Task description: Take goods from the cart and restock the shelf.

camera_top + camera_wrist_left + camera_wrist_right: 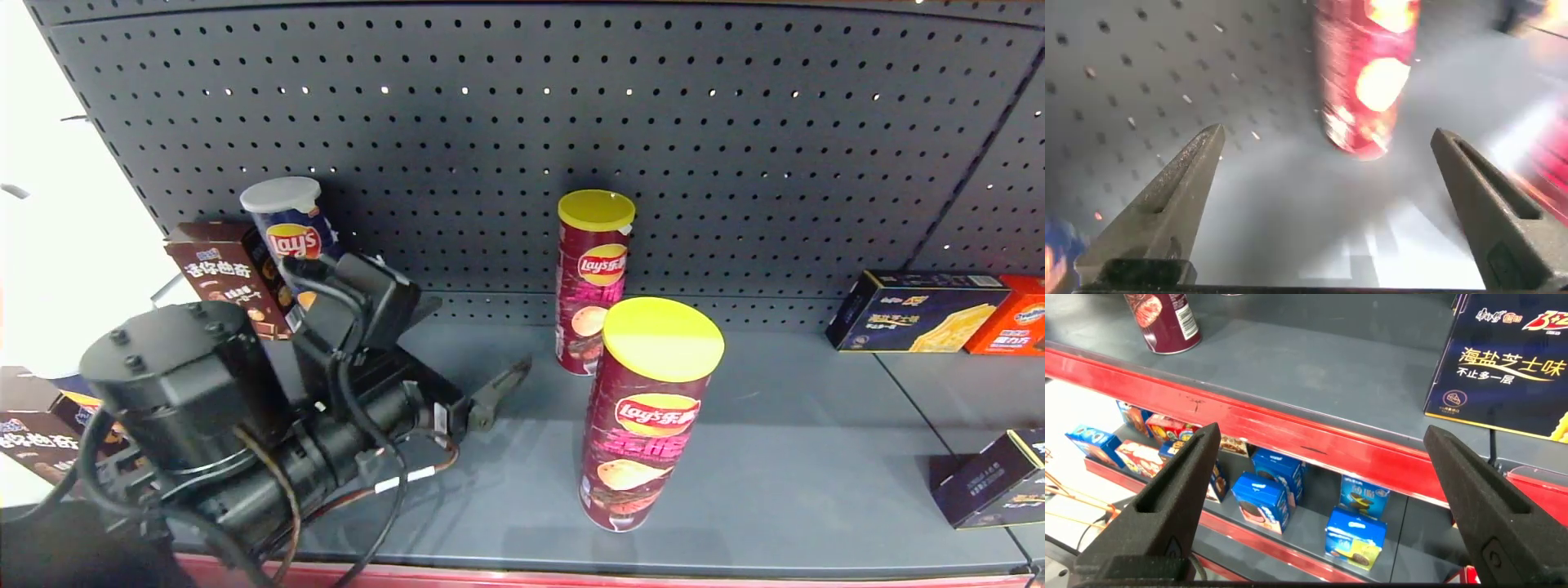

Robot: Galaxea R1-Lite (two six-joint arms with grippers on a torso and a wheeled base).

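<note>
On the shelf two cans stand upright near the middle. The front can is close to the shelf's edge, and the rear can is behind it, near the pegboard. The left tool sits low over the shelf to their left, aimed at the rear can. A third can stands far left against the pegboard, with the left box just beside it. A pair of boxes lies side by side at the right rear, and a corner box at the right front.

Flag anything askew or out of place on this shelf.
The brown box at the left end of the shelf looks tilted beside the blue can, possibly just camera angle. The two maroon cans stand upright.
</note>
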